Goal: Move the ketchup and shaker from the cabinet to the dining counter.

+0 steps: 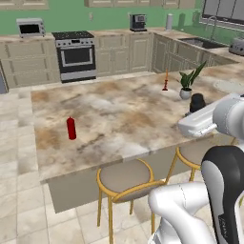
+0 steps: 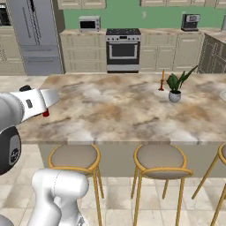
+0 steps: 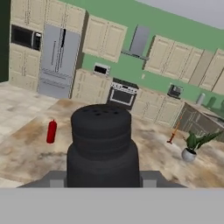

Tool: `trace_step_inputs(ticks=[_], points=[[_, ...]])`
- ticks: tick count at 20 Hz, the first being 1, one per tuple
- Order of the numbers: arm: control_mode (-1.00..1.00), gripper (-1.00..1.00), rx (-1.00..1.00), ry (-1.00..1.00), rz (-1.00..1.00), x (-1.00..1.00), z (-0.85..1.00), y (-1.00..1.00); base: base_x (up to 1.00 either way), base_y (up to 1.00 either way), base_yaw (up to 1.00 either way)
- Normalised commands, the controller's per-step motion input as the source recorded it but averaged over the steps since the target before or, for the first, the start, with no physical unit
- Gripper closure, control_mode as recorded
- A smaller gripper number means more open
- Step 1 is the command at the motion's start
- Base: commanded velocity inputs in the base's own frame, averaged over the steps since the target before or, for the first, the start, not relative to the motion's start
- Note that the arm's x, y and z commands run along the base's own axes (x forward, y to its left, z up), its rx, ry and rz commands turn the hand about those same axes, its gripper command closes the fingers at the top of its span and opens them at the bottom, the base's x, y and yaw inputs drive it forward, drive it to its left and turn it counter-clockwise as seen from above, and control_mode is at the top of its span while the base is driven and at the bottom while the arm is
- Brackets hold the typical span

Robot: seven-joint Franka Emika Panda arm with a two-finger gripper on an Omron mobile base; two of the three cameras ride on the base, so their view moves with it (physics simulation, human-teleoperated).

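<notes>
**Shaker in transit over dining counter**

I am gripping the shaker (image 3: pixel 101 144) in my gripper (image 3: pixel 103 183), clenched around its body. The ketchup (image 3: pixel 51 131) is standing on the dining counter (image 3: pixel 148 159) at ten o'clock. Risk: releasing high is likely tipping the shaker.

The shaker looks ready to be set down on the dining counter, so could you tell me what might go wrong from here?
1. The shaker rides in the gripper above the dining counter; released too high, it could tip or roll.
2. The potted plant and candlestick stand close by in the left base view; a sweep that way might knock them.
3. The ketchup stands upright far to the other side, so it seems at little risk.
</notes>
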Motion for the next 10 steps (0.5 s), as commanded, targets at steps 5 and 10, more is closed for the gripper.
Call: trace_step_inputs(ticks=[5,10], points=[[1.0,1.0,0.0,0.0,0.0,0.0,0.0,0.0,0.46,-0.35,0.3],[1.0,1.0,0.0,0.0,0.0,0.0,0.0,0.0,0.54,-0.32,0.3]])
